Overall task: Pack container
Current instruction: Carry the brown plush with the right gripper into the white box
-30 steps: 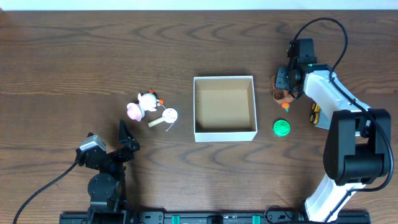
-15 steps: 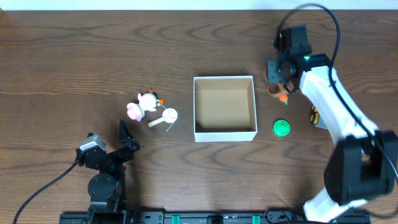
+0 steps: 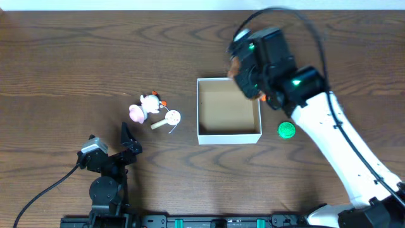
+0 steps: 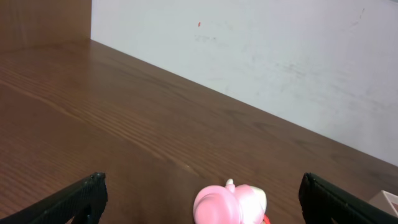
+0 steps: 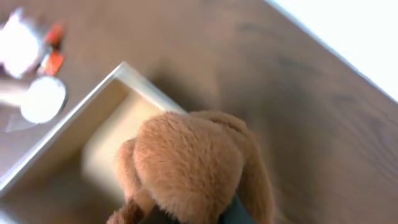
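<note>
container (image 3: 229,135) beneath right end effector (image 3: 243,75)

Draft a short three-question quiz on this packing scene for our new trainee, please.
1. True or false: the green textured ball lies on the wooden table, outside the square white-walled cardboard box.
2. The right gripper is shut on: A) the green ball, B) a fuzzy brown plush toy, C) nothing.
3. Fill in: the left gripper has its jaws standing ____.
Key: 1 true; 2 B; 3 open.
</note>
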